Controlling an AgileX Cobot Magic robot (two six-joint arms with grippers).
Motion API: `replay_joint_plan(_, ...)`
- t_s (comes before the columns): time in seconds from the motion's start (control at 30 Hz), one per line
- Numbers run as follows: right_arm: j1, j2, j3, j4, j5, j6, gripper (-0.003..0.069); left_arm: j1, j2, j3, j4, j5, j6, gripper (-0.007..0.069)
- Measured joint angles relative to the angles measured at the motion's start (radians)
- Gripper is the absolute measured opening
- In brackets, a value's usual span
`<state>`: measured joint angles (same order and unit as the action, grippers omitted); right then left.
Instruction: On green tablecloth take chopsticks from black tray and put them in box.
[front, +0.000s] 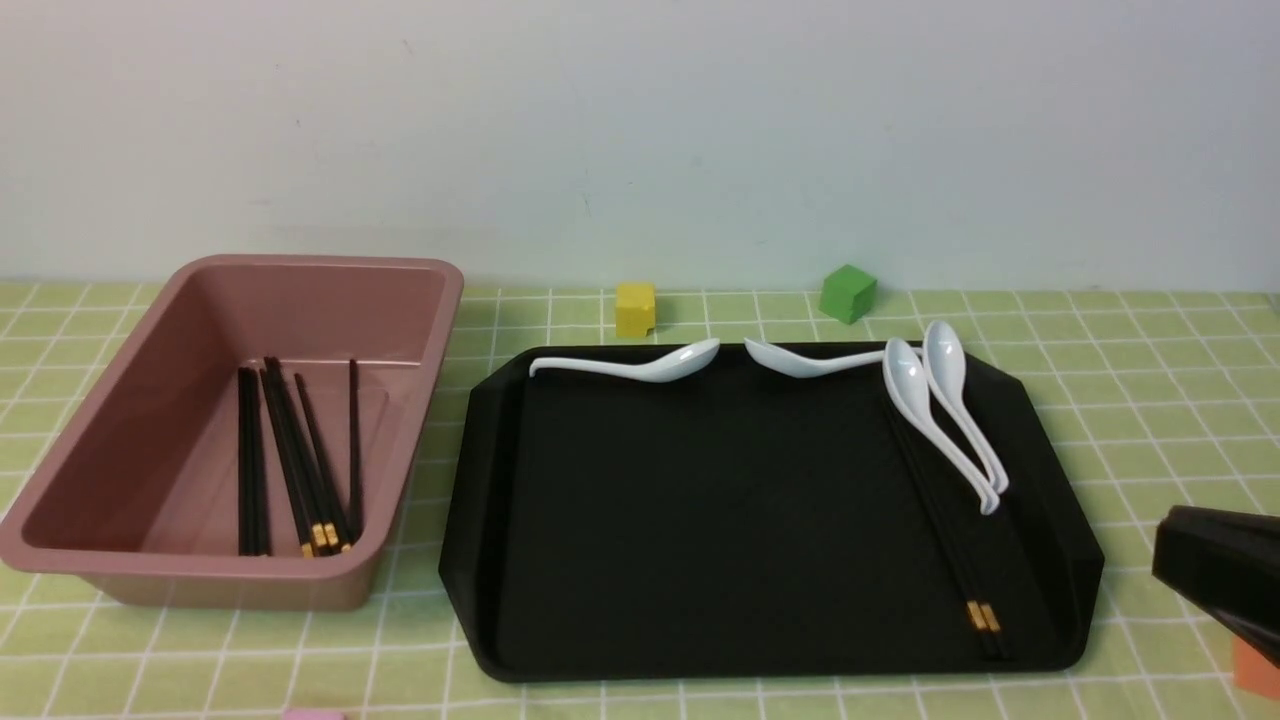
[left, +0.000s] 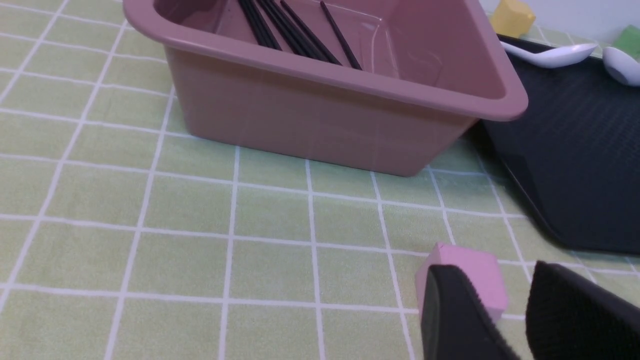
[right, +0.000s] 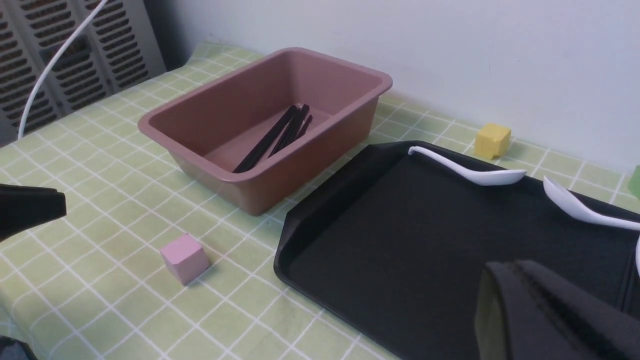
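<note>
On the green tablecloth (front: 700, 700) lies the black tray (front: 700, 520). A pair of black chopsticks (front: 945, 520) with gold bands lies along its right side, their far ends under two white spoons. The pink box (front: 130, 420) stands to the left with several chopsticks (front: 295, 460) inside. My right gripper (right: 515, 265) hangs high to the right of the tray's near right corner, fingers pressed together with nothing between them; its tip shows at the front view's right edge (front: 1170, 560). My left gripper (left: 492, 267) hovers low in front of the box, open and empty.
Four white spoons rest on the tray's far and right rim (front: 640, 368) (front: 930, 410). A yellow cube (front: 636, 308) and a green cube (front: 848, 293) sit behind the tray. A pink cube (left: 470, 272) lies just beyond my left fingers. An orange block (front: 1255, 670) shows at the right edge.
</note>
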<state>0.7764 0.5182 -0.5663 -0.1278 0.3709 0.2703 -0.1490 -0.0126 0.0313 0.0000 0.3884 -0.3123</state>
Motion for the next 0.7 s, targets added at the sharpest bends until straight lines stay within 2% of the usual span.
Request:
replay_joint_plan(0.1,-0.004,-0.019,0.048,0.009,-0.050,-0.005,0.0016,0.000,0.000,0.000,0.000,0.000,0.000,0.0238)
replay_joint_plan(0.2,-0.064,-0.092,0.159,0.015,-0.122,-0.047,0.0020,0.000,0.000,0.000,0.000,0.000,0.000,0.0238)
replay_joint_plan(0.57,-0.533,-0.503,0.511,0.192,-0.151,-0.270,0.0033,0.000,0.000,0.000,0.000,0.000,0.000,0.0239)
replay_joint_plan(0.7,-0.638,-0.527,0.585,0.237,-0.143,-0.283,0.0033,0.000,0.000,0.000,0.000,0.000,0.000,0.0239)
